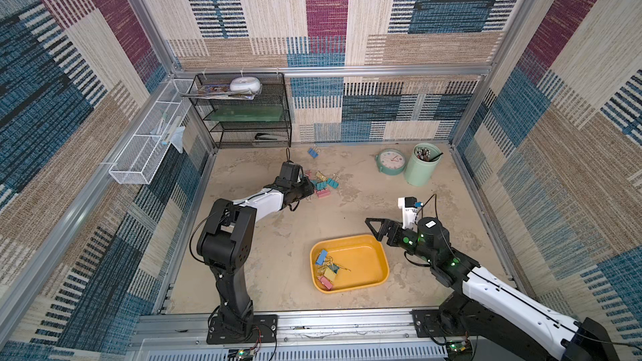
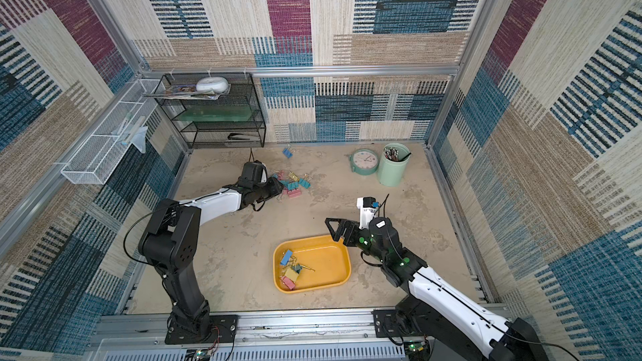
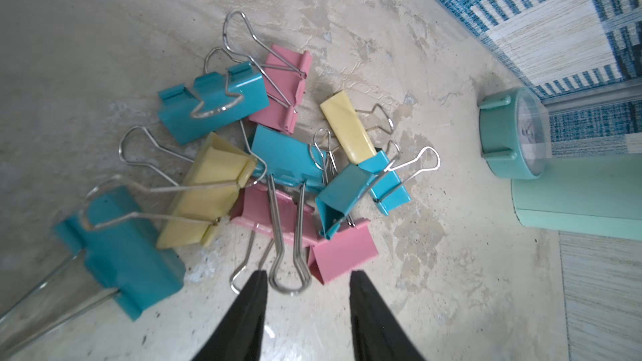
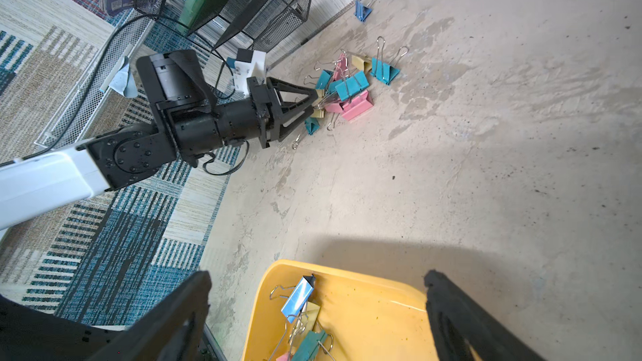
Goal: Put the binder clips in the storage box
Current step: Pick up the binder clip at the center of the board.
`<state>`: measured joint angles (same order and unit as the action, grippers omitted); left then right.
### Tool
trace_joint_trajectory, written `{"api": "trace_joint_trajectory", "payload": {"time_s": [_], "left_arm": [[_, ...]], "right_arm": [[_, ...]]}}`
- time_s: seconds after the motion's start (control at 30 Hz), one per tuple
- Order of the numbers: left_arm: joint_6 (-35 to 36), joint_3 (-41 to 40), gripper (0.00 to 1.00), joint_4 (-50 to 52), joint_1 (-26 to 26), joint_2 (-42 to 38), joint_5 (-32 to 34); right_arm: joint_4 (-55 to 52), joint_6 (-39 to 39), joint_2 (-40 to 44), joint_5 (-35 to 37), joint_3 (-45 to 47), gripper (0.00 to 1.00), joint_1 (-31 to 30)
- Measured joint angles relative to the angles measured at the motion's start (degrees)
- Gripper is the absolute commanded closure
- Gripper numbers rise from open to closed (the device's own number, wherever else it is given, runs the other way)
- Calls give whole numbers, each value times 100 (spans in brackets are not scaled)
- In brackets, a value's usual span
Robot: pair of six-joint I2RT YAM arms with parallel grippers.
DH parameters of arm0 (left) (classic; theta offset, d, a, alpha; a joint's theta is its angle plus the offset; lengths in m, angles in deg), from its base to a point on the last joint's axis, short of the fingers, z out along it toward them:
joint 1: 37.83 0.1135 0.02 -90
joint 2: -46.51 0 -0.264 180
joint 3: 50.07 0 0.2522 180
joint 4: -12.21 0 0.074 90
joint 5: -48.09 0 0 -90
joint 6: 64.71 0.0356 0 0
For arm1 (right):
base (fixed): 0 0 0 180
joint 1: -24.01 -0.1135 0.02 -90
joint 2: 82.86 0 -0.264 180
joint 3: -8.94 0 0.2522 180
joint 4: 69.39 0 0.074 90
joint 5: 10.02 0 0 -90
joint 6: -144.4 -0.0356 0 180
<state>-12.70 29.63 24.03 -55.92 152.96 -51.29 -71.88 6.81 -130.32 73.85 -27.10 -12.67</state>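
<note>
Several binder clips (image 3: 288, 161) in teal, pink and yellow lie heaped on the floor near the back, seen in both top views (image 1: 323, 182) (image 2: 293, 182). My left gripper (image 3: 308, 274) is low at the pile's near edge, open. A teal clip's wire handle loops (image 3: 290, 286) lie between its fingers, untouched. One blue clip (image 1: 313, 152) lies apart near the back wall. The yellow storage box (image 1: 347, 237) holds several clips (image 4: 298, 298) at its left end. My right gripper (image 4: 318, 276) hovers open and empty above the box's far right corner.
A teal clock (image 1: 392, 161) and a mint pen cup (image 1: 421, 164) stand at the back right. A black mesh shelf (image 1: 250, 112) fills the back left corner, and a white wire basket (image 1: 149, 147) hangs on the left wall.
</note>
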Motion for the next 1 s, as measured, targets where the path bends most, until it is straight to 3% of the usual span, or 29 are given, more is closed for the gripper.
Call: {"api": "trace_joint_trajectory", "payload": {"time_s": [0.13, 0.27, 0.53, 0.67, 0.9, 1.0], "left_arm": [[251, -225, 52, 33, 74, -562, 505], [378, -146, 53, 63, 468, -570, 590], [551, 240, 56, -258, 1154, 439, -518], [564, 459, 75, -407, 1200, 846, -1058], [501, 286, 98, -619, 1222, 807, -1440], [498, 57, 100, -656, 1217, 625, -1460]], "right_arm": [[39, 24, -118, -26, -4, 0, 0], [94, 48, -225, -37, -57, 0, 0], [107, 83, -363, -96, -201, 0, 0], [105, 85, -352, -96, -203, 0, 0], [105, 76, -308, -94, -203, 0, 0], [105, 61, -289, -96, -203, 0, 0]]}}
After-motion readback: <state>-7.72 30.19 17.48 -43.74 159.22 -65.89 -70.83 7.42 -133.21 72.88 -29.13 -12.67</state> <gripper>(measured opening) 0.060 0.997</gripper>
